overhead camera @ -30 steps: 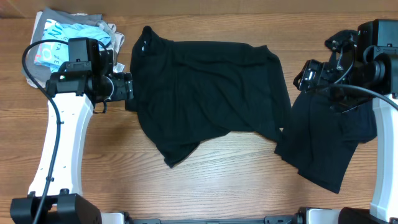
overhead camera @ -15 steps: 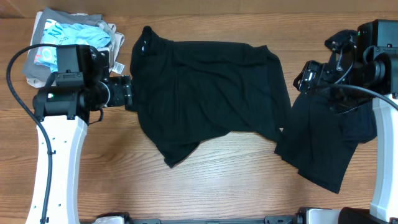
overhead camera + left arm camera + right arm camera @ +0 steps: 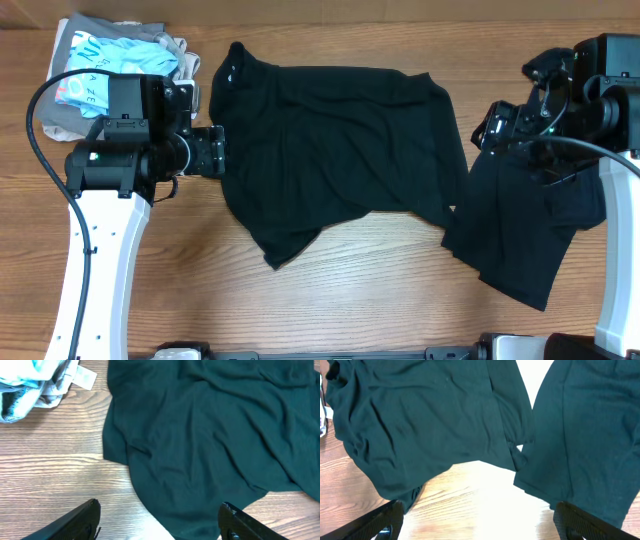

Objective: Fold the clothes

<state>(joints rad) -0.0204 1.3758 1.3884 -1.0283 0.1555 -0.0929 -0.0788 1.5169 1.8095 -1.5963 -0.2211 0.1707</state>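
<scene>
A large black shirt [image 3: 340, 150] lies spread and wrinkled across the middle of the wooden table; it also shows in the left wrist view [image 3: 210, 435] and the right wrist view [image 3: 420, 425]. A second black garment [image 3: 520, 230] lies at the right, also in the right wrist view [image 3: 590, 435]. My left gripper [image 3: 212, 152] is open and empty at the shirt's left edge, with its fingers wide apart in the left wrist view [image 3: 160, 520]. My right gripper [image 3: 492, 124] is open and empty above the gap between the two garments, as the right wrist view [image 3: 480, 520] shows.
A pile of light blue, white and grey clothes [image 3: 110, 60] sits at the back left corner, also in the left wrist view [image 3: 35, 380]. Bare wood [image 3: 360, 290] runs along the front of the table.
My left gripper has shifted a little to the right and up, further over the shirt's left edge. The right arm and both garments have not moved.
</scene>
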